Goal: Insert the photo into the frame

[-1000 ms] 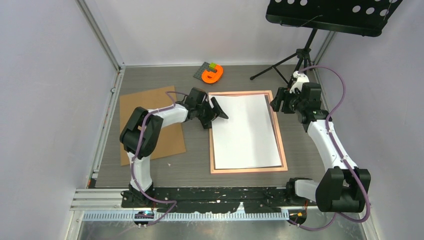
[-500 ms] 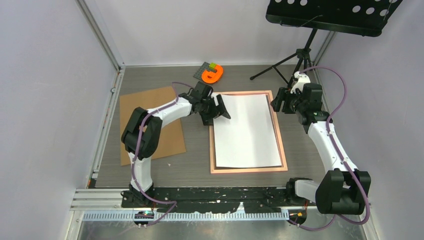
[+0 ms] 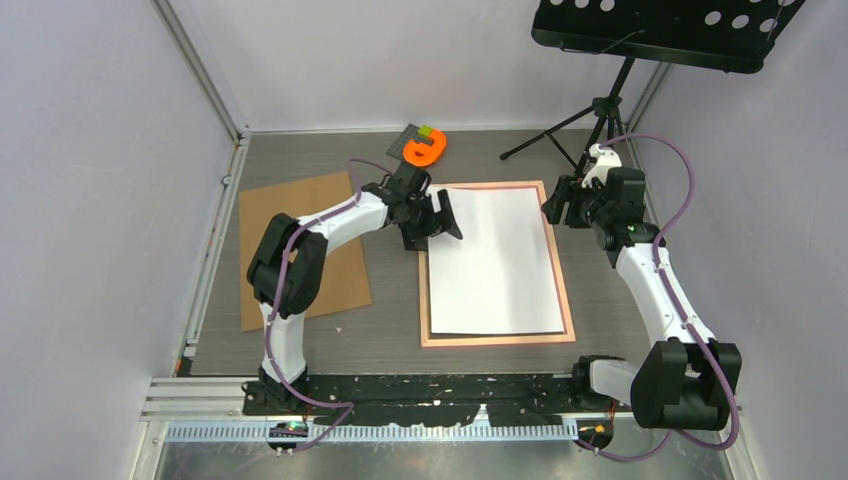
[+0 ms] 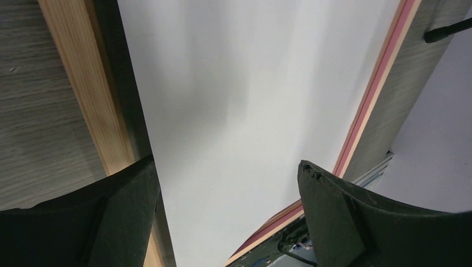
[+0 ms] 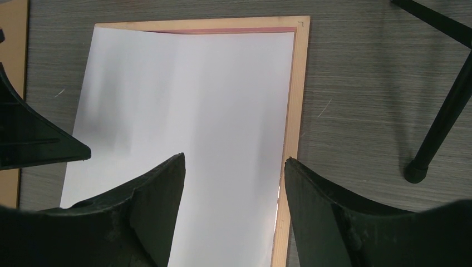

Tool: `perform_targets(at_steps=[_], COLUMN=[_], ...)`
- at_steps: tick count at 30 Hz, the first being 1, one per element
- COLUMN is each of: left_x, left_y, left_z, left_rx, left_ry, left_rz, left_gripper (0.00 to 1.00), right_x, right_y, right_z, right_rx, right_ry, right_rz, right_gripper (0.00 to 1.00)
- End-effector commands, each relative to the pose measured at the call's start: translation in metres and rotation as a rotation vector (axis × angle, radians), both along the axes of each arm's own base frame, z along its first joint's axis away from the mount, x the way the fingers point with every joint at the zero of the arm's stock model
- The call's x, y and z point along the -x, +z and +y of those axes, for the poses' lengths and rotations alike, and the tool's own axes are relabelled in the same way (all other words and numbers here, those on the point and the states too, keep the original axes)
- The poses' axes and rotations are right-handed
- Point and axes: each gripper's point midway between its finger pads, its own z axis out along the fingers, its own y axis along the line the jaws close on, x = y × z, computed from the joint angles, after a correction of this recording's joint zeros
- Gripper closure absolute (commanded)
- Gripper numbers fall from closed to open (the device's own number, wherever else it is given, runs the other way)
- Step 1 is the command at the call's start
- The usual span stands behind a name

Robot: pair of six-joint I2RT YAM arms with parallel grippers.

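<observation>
Since a second ago, we log the left gripper (image 3: pixel 432 227) stayed roughly in place, jaws spread wider, holding nothing, above the photo's (image 3: pixel 495 265) left edge. Photo: white side up, lying inside the frame. Right gripper (image 5: pixel 232 161): jaws apart, empty, above the frame's far right edge.

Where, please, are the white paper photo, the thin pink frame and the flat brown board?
white paper photo (image 3: pixel 495 260): top view, its centre.
thin pink frame (image 3: pixel 500 340): top view, middle of the table.
flat brown board (image 3: pixel 345 280): top view, left part.
</observation>
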Motion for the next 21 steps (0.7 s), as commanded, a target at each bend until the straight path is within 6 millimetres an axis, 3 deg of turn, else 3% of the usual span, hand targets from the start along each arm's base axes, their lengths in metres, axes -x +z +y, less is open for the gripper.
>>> perform_targets(at_steps=[1,16,21], left_x=[0.006,0.014,0.014], left_y=[0.000,0.030,0.044], left_z=[0.009,0.030,0.064], left_rx=[-0.030,-0.094,-0.187], left_ry=[-0.007,-0.075,-0.145], left_rz=[-0.021,-0.144,-0.243], left_gripper=[0.11,0.09,0.08], right_x=[-0.005,-0.005,-0.003], right_y=[0.021,0.024,0.036], right_z=[0.001,0.002,0.010], right_rx=[-0.011,-0.013,-0.019], right_ry=[0.002,0.008,0.054], right_rz=[-0.079,-0.086,-0.119], right_gripper=[0.28,0.28,0.25])
